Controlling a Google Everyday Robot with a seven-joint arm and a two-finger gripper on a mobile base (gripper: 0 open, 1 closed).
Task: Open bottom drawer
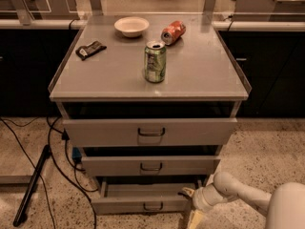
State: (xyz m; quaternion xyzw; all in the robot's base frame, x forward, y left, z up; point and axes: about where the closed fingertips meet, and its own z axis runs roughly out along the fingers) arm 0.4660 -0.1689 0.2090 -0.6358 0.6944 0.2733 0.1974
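Nearest to me, low on the right, I see the gripper (190,206) with its two fingers (185,192) spread apart and holding nothing, the upper one at the right end of the bottom drawer (124,205), which stands partly pulled out under the middle drawer (150,166), and farther a green can (155,62) stands upright on the cabinet top (200,75).

The claw (190,205) sits at the right end of the partly pulled-out bottom drawer (128,205).
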